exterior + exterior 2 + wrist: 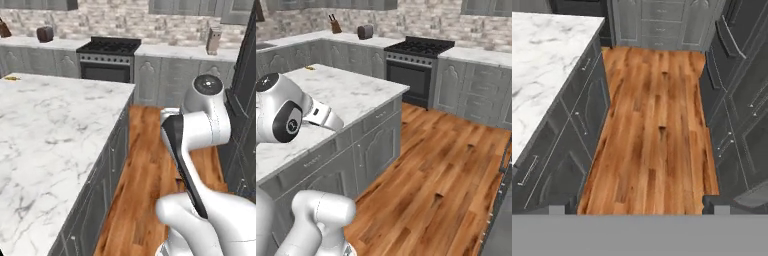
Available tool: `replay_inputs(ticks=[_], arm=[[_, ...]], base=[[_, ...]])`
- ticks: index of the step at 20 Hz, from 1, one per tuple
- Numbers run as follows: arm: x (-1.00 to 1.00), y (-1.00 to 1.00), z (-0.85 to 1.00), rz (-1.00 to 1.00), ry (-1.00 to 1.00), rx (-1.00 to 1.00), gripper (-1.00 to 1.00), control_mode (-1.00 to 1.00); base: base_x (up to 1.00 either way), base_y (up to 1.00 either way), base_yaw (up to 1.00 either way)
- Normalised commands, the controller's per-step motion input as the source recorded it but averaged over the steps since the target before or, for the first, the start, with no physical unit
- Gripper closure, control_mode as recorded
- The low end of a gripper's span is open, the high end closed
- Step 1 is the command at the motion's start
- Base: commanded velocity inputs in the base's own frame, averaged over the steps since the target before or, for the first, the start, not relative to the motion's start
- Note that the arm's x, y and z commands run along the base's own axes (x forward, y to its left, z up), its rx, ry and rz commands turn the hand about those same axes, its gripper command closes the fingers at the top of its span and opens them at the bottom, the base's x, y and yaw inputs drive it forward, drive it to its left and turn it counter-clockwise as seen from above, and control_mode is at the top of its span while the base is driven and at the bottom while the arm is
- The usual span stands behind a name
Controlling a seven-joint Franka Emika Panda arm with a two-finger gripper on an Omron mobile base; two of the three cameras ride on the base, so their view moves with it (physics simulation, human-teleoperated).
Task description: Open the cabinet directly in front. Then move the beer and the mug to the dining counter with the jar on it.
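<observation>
Hand view looked down the wood floor (pixel 654 125) with the claw (pixel 639 205) wide open and empty, the dining counter (pixel 45 130) at left; cabinet hunt was likely the step, so turn next.

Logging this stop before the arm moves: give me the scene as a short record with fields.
Setting: simulated kitchen aisle with a wooden plank floor.
Left of aisle: long white marble dining counter over grey panelled base cabinets.
Far wall: black stove with oven, brown toaster, wooden knife block, brick backsplash.
Right of aisle: dark tall cabinet fronts with handles.
End effector: fingertips apart, open, holding nothing, aimed at the floor.
</observation>
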Motion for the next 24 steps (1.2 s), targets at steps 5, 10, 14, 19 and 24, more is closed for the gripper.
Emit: replay_inputs(ticks=[5, 10, 14, 19, 24], arm=[[0.0, 0.0, 0.0, 0.0, 0.0, 0.0, -1.0, 1.0], [0.0, 0.0, 0.0, 0.0, 0.0, 0.0, -1.0, 1.0], [0.0, 0.0, 0.0, 0.0, 0.0, 0.0, -1.0, 1.0], [0.0, 0.0, 0.0, 0.0, 0.0, 0.0, -1.0, 1.0], [0.0, 0.0, 0.0, 0.0, 0.0, 0.0, -1.0, 1.0]], base=[[1.0, 0.19, -0.4], [1.0, 0.27, -0.21], [1.0, 0.03, -0.11], [1.0, -0.04, -0.19], [1.0, 0.0, -0.18]])
